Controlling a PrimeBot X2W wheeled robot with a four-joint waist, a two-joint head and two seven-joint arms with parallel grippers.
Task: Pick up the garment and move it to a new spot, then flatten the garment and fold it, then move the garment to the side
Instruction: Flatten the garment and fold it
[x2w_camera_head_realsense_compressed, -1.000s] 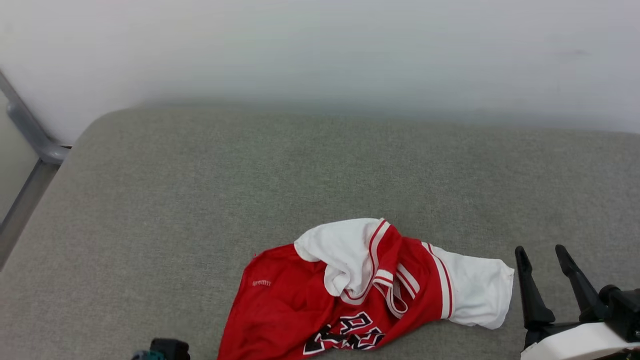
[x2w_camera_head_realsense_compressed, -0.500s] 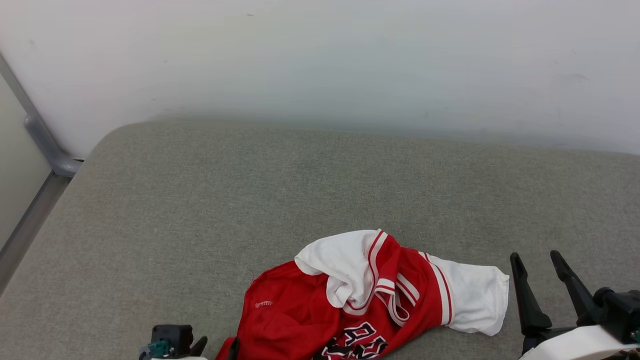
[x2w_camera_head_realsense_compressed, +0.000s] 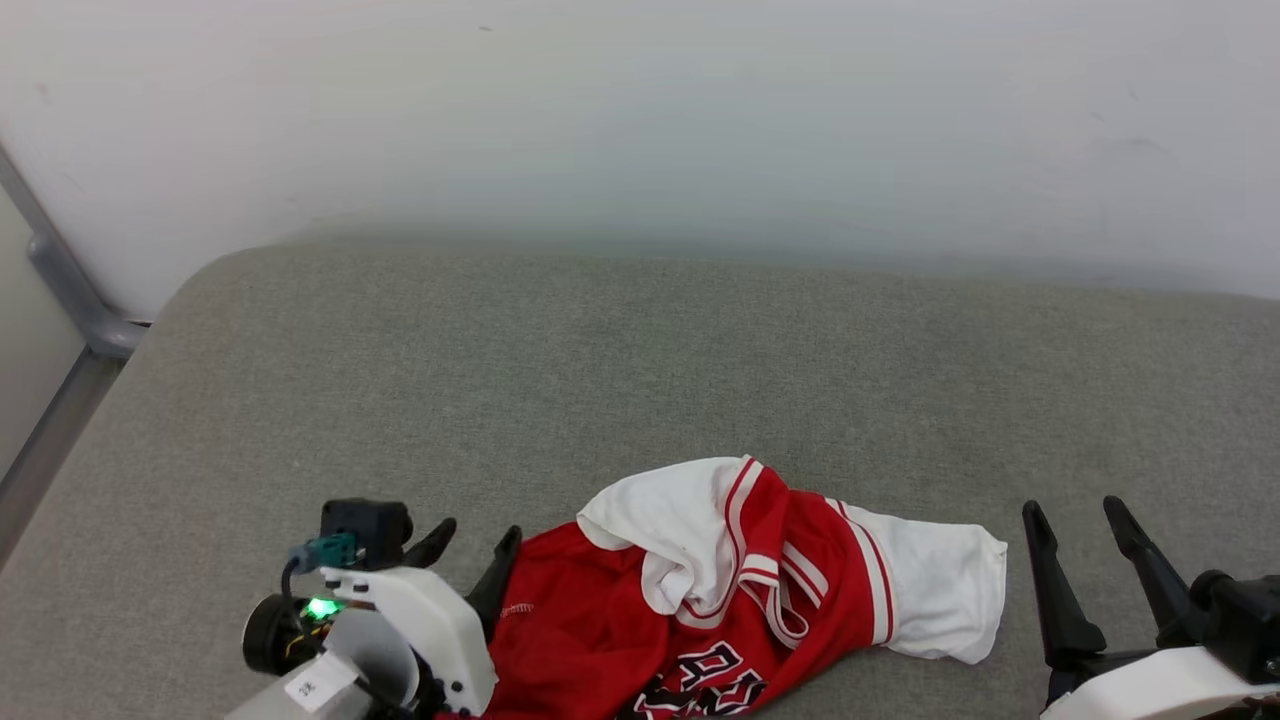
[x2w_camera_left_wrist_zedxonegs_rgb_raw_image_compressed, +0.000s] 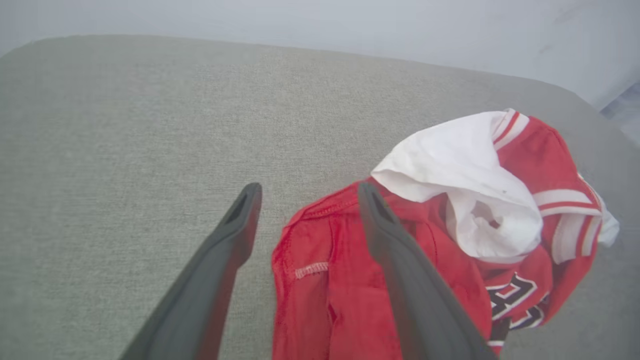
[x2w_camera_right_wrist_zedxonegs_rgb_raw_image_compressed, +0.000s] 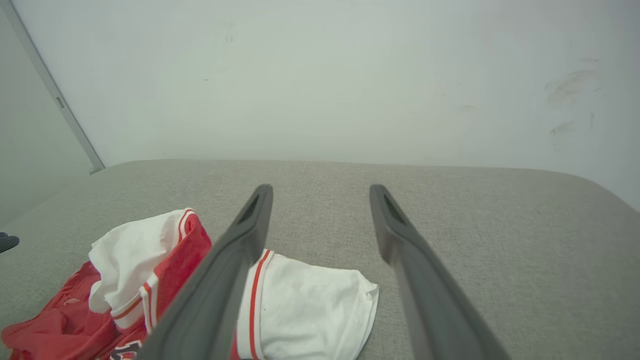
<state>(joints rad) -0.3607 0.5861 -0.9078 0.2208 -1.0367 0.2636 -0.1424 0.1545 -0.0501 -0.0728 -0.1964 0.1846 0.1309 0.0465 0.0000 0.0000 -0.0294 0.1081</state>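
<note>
Head view: we find the garment (x2w_camera_head_realsense_compressed: 620, 640) lying crumpled on the near part of the grey fabric-covered desk (x2w_camera_head_realsense_compressed: 600, 380), its red body towards the left, one white sleeve bunched on top and the other spread flat to the right. Black-and-white lettering (x2w_camera_head_realsense_compressed: 705, 680) shows at the bottom edge. The left hand (x2w_camera_head_realsense_compressed: 478, 530) is at the garment's left edge with its fingers spread wide and nothing gripped. One fingertip meets the red cloth's border, though we cannot tell whether it touches. The right hand (x2w_camera_head_realsense_compressed: 1072, 508) stands just beside the flat sleeve, apart from it, fingers wide and empty. A pale wall (x2w_camera_head_realsense_compressed: 640, 120) runs behind the desk

Left wrist view: the left hand (x2w_camera_left_wrist_zedxonegs_rgb_raw_image_compressed: 308, 187) is fully open. The red hem corner (x2w_camera_left_wrist_zedxonegs_rgb_raw_image_compressed: 310, 270) lies in the gap between the two fingers, and one finger crosses over the red cloth. We see no cloth pinched. The bunched sleeve (x2w_camera_left_wrist_zedxonegs_rgb_raw_image_compressed: 450, 165) sits beyond that finger

Right wrist view: the right hand (x2w_camera_right_wrist_zedxonegs_rgb_raw_image_compressed: 321, 189) is fully open and holds nothing. The flat sleeve (x2w_camera_right_wrist_zedxonegs_rgb_raw_image_compressed: 310, 310) lies on the desk (x2w_camera_right_wrist_zedxonegs_rgb_raw_image_compressed: 500, 225), partly behind one finger
</note>
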